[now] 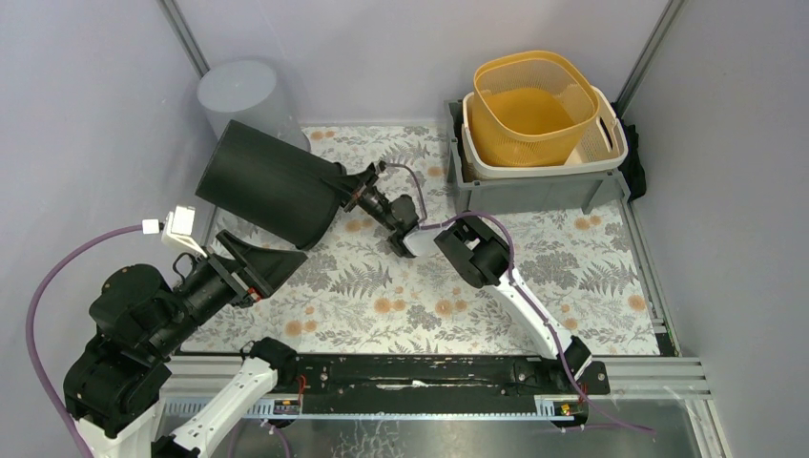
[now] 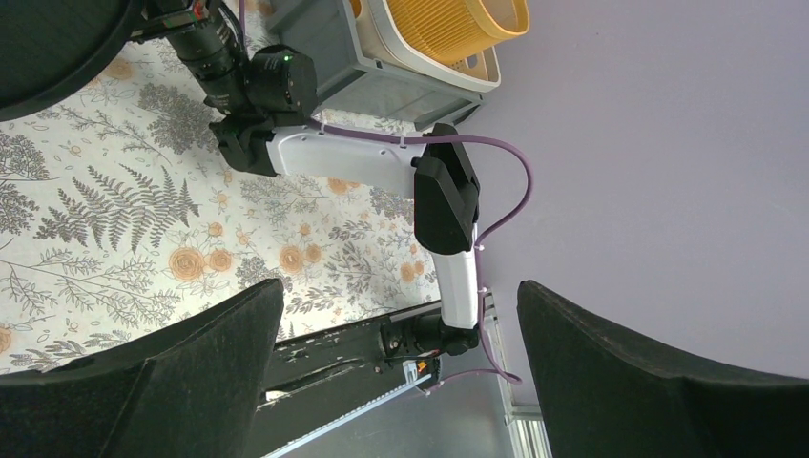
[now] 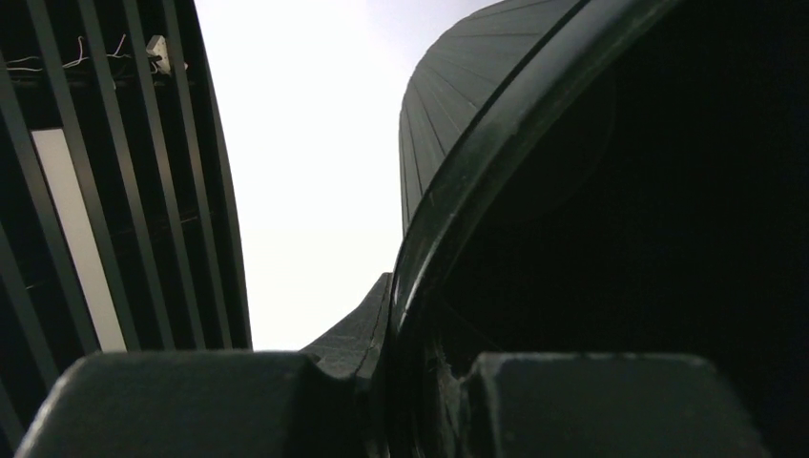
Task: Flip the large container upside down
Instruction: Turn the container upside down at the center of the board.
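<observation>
Clamped with the right gripper (image 1: pixel 348 189) on the rim of the large container (image 1: pixel 267 181), one finger inside, one outside. Spread wide and empty at the left gripper (image 1: pixel 284 270), just beside that container's wall. Tipped sideways, mouth toward the grey bin (image 1: pixel 520 189), well left of it; bare floral table (image 1: pixel 572 258) between.

We see the large container (image 1: pixel 267 181) in matte black, finely ribbed. The table cover (image 1: pixel 429 286) is white, printed with grey ferns and orange flowers. Far right: a yellow mesh basket (image 1: pixel 529 105), a cream basket (image 1: pixel 611 143), a grey bin (image 1: pixel 520 191). The cables (image 1: pixel 105 233) are purple.
</observation>
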`<act>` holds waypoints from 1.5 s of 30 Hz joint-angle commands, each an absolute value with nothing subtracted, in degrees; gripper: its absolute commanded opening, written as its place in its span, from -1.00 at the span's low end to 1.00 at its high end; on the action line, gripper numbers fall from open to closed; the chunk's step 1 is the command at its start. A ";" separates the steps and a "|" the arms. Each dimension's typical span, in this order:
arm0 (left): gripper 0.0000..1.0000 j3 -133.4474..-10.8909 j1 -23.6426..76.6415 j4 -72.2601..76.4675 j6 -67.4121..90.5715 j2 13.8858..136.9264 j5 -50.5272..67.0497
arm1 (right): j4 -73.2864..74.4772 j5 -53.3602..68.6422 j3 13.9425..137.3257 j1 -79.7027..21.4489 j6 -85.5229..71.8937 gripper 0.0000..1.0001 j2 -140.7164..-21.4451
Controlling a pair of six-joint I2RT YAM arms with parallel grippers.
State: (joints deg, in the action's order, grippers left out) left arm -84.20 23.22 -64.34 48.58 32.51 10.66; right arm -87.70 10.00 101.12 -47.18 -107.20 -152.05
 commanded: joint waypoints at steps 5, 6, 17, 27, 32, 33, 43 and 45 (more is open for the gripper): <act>1.00 -84.09 23.56 -64.95 49.21 31.40 11.11 | -97.58 10.54 91.00 -47.02 -104.43 -0.39 -145.84; 1.00 -83.97 23.56 -64.95 49.22 31.38 11.14 | -97.56 10.68 89.88 -47.02 -104.20 -0.34 -145.36; 1.00 -83.26 23.55 -64.88 49.29 30.95 10.94 | -97.51 12.04 80.65 -46.92 -101.68 -0.04 -141.09; 1.00 -82.73 23.51 -64.86 49.48 30.53 10.88 | -97.39 11.11 73.29 -46.80 -99.72 0.05 -138.33; 1.00 -82.58 23.56 -64.86 49.48 30.28 10.73 | -97.39 10.82 69.80 -46.85 -98.89 0.09 -137.14; 1.00 -82.46 23.58 -64.89 49.48 30.22 10.77 | -97.38 10.81 69.19 -46.78 -98.75 0.09 -136.92; 1.00 -82.13 23.57 -64.86 49.57 29.80 10.72 | -97.16 10.81 65.09 -46.49 -97.52 0.09 -134.78; 1.00 -82.11 23.55 -64.86 49.66 29.71 10.72 | -96.88 11.02 64.16 -46.43 -97.03 0.08 -134.42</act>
State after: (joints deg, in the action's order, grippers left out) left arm -82.50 23.22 -64.38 49.36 30.50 10.61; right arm -91.98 10.55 65.52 -46.89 -98.98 -138.65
